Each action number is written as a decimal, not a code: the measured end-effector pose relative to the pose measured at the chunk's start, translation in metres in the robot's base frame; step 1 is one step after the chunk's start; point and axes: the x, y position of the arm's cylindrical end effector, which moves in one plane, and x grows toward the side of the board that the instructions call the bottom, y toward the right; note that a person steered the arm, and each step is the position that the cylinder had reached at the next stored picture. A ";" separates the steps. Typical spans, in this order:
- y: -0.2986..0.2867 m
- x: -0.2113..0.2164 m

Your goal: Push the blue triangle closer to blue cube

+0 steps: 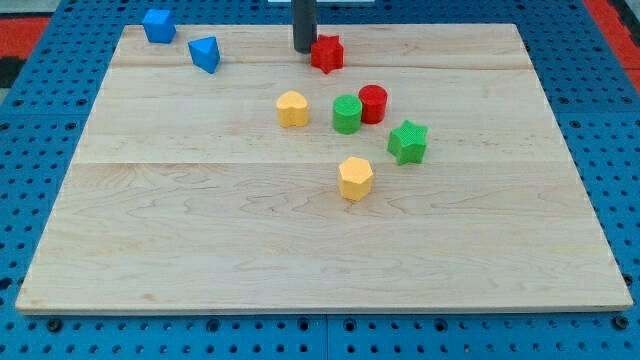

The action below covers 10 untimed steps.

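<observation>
The rod's tip (pixel 304 50) is resting beside the red block (pixel 327 53); it has no jaws to open or close. The blue triangle (pixel 204 54) is lying to its left, with the blue cube (pixel 158 25) beyond. Judged light, rigid and easily slid, the triangle is best contacted on its right face.

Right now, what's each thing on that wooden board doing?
My tip: beside red star's left, apparently touching.
Blue cube: top left corner.
Blue triangle: right of cube, apart.
Red star: top middle.
Green cylinder: touching red cylinder.
Yellow blocks, green star: standing alone.
</observation>
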 end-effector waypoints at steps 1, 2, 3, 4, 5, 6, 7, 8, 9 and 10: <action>0.000 0.000; -0.015 0.014; -0.021 0.018; -0.030 0.017; -0.042 0.014; -0.048 0.028; -0.051 0.030; -0.081 0.030; -0.096 0.030; -0.115 0.009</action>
